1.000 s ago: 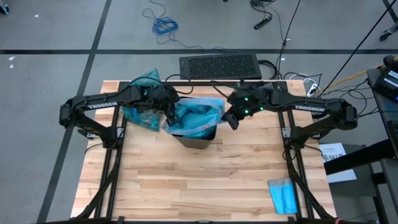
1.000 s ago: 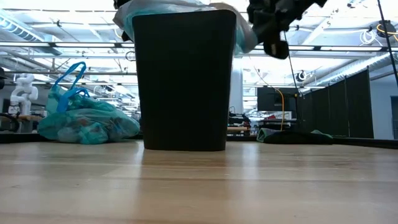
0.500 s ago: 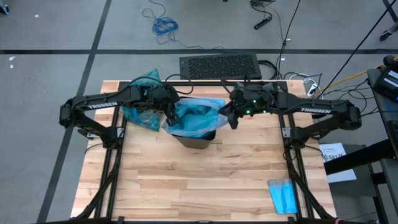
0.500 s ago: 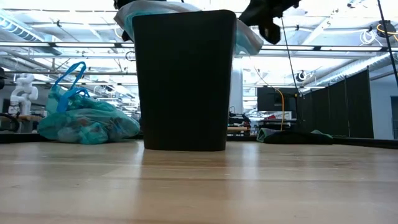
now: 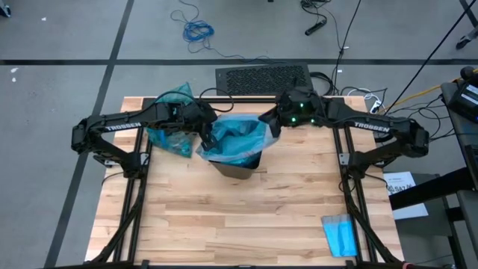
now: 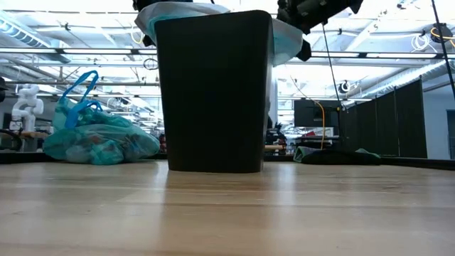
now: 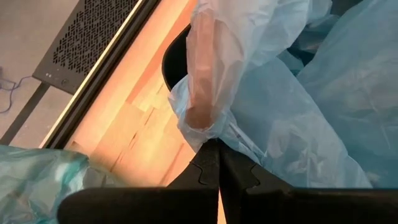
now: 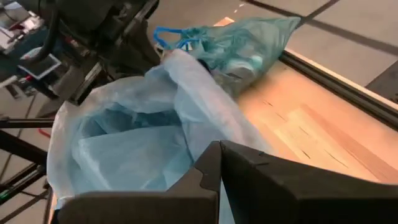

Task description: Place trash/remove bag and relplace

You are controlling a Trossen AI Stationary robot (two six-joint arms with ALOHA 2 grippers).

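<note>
- Left hand clamped on sky-blue bag edge at black bin.
- Right hand pinches opposite edge.
- Tied teal bag lies on counter, left of bin.

Light sky-blue bag sits crumpled in and over the mouth of the black bin, edges flared past the rim. Dark teal-green bag, stuffed and tied, lies on the table just beside it.

"TROSSEN" on left arm, right arm.
</note>
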